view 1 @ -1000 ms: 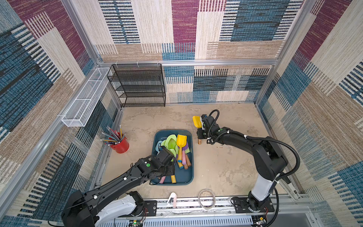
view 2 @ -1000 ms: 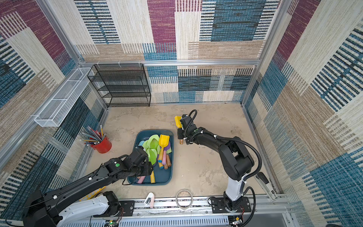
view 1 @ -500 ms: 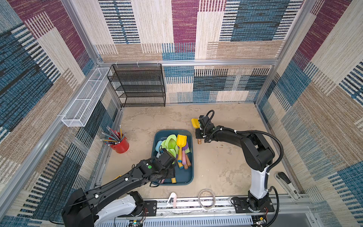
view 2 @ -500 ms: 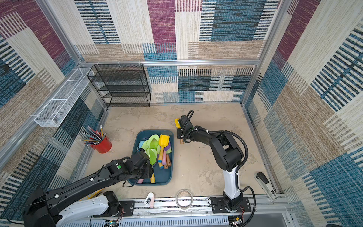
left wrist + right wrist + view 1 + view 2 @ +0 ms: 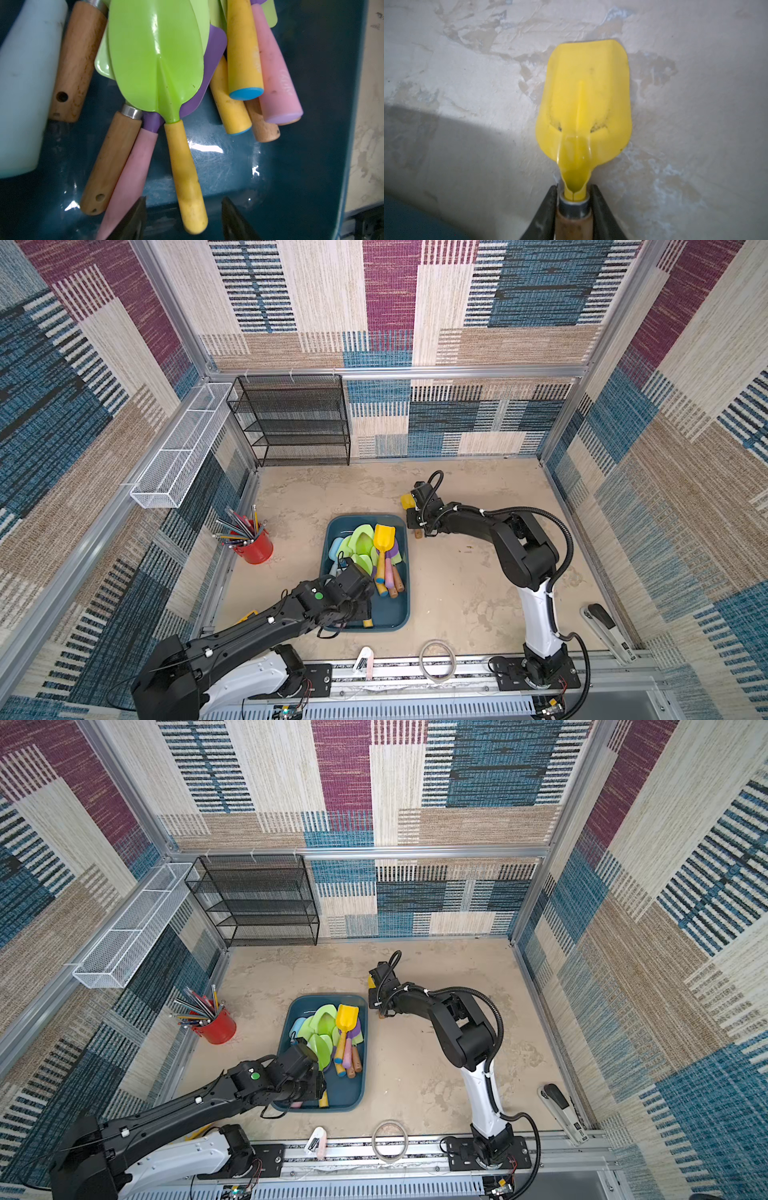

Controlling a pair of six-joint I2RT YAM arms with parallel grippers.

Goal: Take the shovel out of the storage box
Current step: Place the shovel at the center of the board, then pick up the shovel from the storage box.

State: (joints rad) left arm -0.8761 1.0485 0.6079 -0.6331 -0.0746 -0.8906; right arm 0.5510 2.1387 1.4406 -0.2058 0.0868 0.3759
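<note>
- Right wrist view: the yellow shovel [image 5: 583, 99] has a broad, squared blade with rounded corners and a raised ridge down its middle. The blade narrows to a neck set in a grey metal collar on a pale wooden handle. A little dirt sits in the creases beside the neck.
- The right gripper [image 5: 574, 207] has its jaws narrow, with one dark finger close on each side of the collar and the top of the handle. Whether they press on it I cannot tell.
- In both top views the shovel [image 5: 407, 501] [image 5: 370, 982] lies on the beige floor [image 5: 457, 585] outside the storage box [image 5: 390, 610] [image 5: 345, 1094]. It is just beside the box's far right corner, with the blade towards the back wall.
- The box is a glossy dark teal tub with rounded corners. It holds a heap of other shovels with green, purple and yellow blades and pink, yellow and wooden handles.
- In the left wrist view the left gripper [image 5: 184, 221] hangs over the box with its jaws wide. The end of the green shovel [image 5: 155, 62]'s yellow handle lies between the fingertips, with a gap on each side.
</note>
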